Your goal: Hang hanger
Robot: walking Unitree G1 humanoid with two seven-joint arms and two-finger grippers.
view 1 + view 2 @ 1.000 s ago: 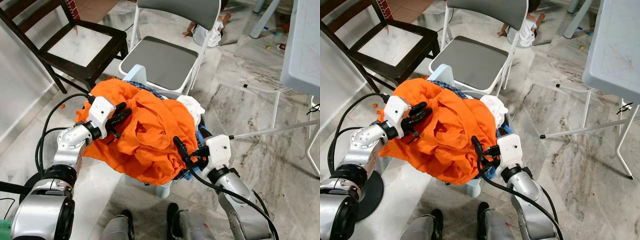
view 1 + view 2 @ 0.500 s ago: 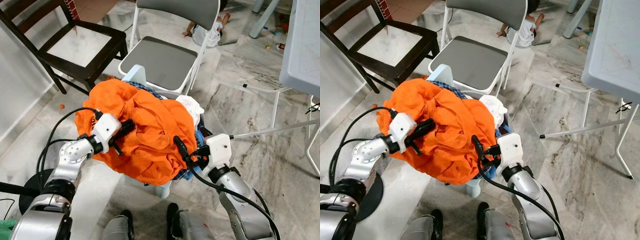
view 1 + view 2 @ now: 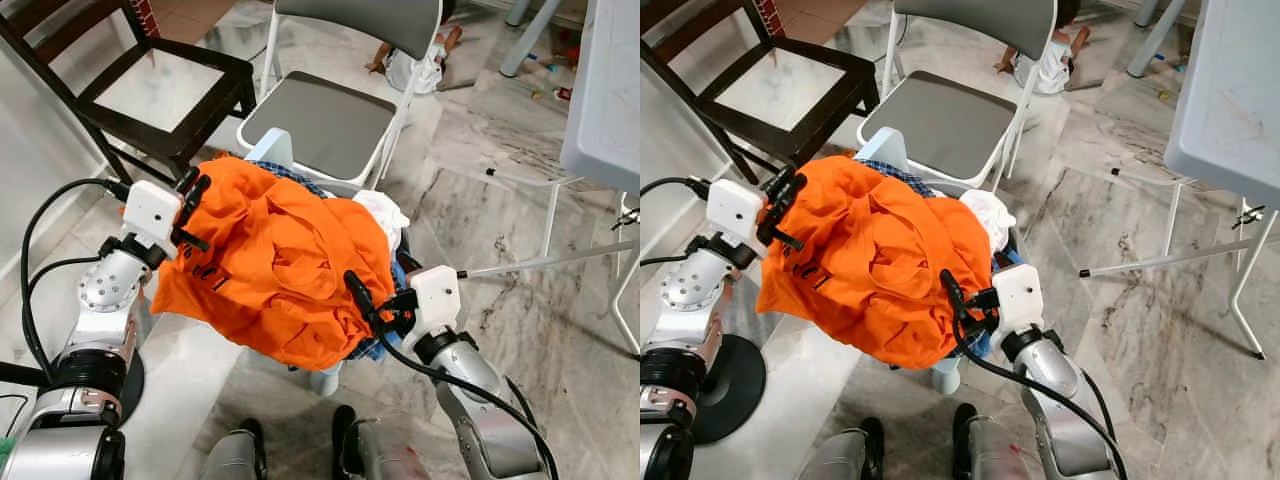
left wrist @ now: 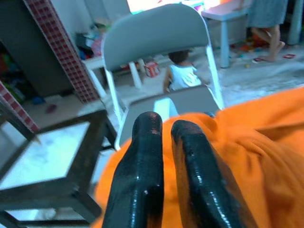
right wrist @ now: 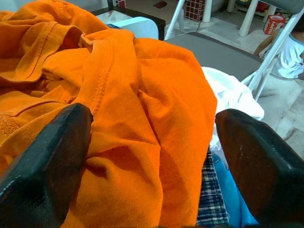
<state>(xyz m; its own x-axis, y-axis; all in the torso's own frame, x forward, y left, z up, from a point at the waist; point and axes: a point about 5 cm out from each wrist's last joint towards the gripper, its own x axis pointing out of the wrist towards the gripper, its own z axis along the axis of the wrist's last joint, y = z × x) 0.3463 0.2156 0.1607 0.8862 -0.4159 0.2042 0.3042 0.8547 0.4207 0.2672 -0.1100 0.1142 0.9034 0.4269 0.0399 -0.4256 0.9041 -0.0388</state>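
Black fingers of the right gripper (image 5: 152, 156) stand wide apart against the near edge of the orange shirt (image 3: 285, 270), holding nothing. The left gripper (image 3: 190, 200) is nearly closed beside the shirt's far corner; whether it pinches cloth I cannot tell. The shirt lies heaped over a laundry pile before the grey folding chair (image 3: 335, 120). No hanger can be made out, so hanging seems barely begun.
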